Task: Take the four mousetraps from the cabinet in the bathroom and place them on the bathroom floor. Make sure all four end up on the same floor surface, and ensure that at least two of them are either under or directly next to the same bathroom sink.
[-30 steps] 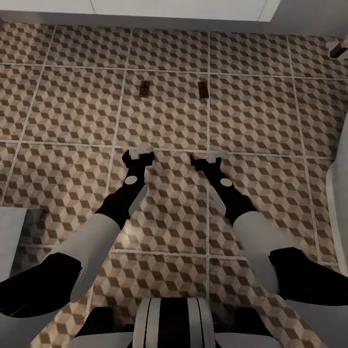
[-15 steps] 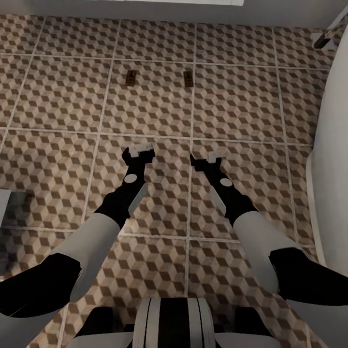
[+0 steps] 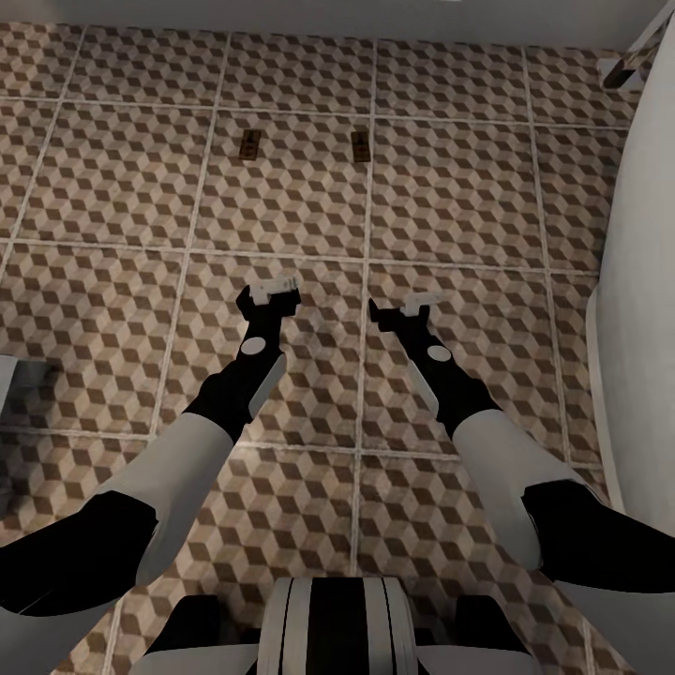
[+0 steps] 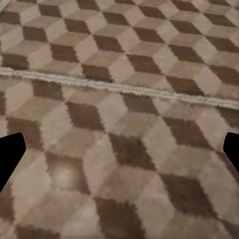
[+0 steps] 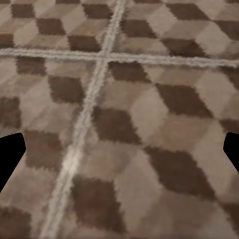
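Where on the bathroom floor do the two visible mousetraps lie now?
In the head view, the mousetraps lie side by side on one tile of the bathroom floor, apart, ahead of both end effectors.

The bathroom floor [image 3: 122, 187] is cube-patterned tile with pale grout. Two mousetraps [image 3: 249, 145] [image 3: 360, 146] lie flat toward 12 o'clock, side by side, apart.

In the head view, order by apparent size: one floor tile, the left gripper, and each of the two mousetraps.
1. Floor tile.
2. Left gripper, nearer the camera.
3. Left mousetrap and right mousetrap: alike, not ranked.
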`<state>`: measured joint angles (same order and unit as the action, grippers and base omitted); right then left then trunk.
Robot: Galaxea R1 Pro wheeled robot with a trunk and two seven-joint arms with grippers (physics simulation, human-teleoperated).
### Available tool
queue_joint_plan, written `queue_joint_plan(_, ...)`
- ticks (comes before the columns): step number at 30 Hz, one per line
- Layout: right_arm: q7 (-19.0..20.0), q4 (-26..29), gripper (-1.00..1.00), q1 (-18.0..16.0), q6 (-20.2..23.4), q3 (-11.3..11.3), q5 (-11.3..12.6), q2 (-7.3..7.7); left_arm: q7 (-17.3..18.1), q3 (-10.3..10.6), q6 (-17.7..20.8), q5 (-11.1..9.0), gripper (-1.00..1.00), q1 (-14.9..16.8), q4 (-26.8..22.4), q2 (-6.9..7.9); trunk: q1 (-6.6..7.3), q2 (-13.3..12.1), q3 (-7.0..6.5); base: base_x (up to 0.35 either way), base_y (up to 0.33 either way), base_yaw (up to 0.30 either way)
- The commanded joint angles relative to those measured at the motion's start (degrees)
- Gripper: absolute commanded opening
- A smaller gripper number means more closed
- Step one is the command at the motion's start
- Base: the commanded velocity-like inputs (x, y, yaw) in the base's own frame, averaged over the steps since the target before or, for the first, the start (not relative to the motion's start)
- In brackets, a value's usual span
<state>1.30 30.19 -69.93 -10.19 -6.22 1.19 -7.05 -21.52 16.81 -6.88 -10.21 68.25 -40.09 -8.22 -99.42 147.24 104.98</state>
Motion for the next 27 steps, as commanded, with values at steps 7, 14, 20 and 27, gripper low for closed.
queue_joint_plan(7, 0.1, 0.0, 1.0, 0.0, -0.2, 0.0, 0.1, 0.01, -0.4, 0.3, -0.3, -0.6, 1.0, 0.0, -0.1, 0.05, 0.01, 0.0, 0.02, -0.004, -0.002, 0.0)
queue_joint_plan(14, 0.0, 0.0, 1.0, 0.0, -0.2, 0.0, 0.0, 0.02, -0.4, 0.3, -0.2, -0.6, 1.0, 0.0, -1.0, 0.05, 0.01, 0.0, 0.02, 0.0, 0.0, 0.0)
queue_joint_plan(20, 0.0, 0.0, 1.0, 0.0, -0.2, 0.0, 0.0, 0.02, -0.4, 0.4, -0.2, -0.6, 1.0, 0.0, -1.8, 0.04, 0.01, 0.0, 0.02, 0.0, 0.0, 0.0)
queue_joint_plan(27, 0.0, 0.0, 1.0, 0.0, -0.2, 0.0, 0.0, 0.06, -0.4, 0.5, -0.2, -0.5, 1.0, 0.0, -2.8, 0.05, 0.01, 0.0, 0.02, 0.0, 0.0, 0.0)
